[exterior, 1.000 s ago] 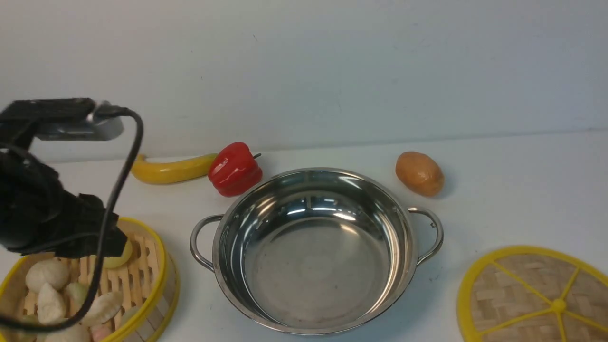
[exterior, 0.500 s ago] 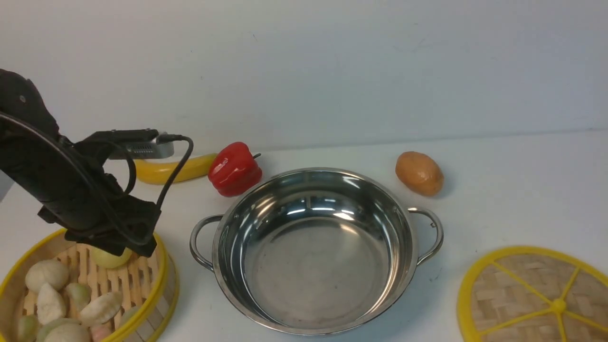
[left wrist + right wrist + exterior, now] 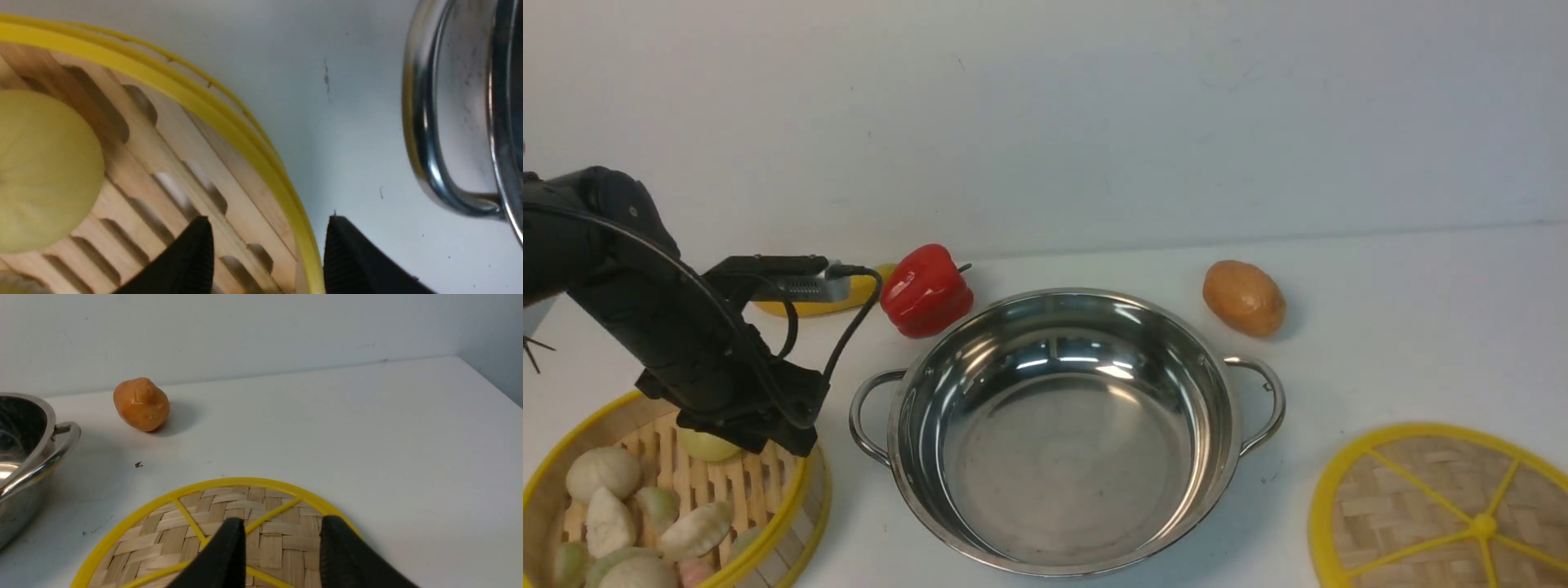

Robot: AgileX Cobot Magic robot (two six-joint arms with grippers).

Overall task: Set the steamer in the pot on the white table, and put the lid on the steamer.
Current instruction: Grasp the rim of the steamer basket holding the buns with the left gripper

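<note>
Steamer (image 3: pixel 813 490) rim sits inside the part-open left gripper (image 3: pixel 267 228), pot (image 3: pixel 915 408) handle just beside.

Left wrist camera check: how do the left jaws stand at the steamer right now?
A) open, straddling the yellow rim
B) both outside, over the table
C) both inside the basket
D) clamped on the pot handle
A: the left gripper has its jaws open, one over the slatted floor of the steamer and the other over the white table, with the yellow rim between them.
</note>
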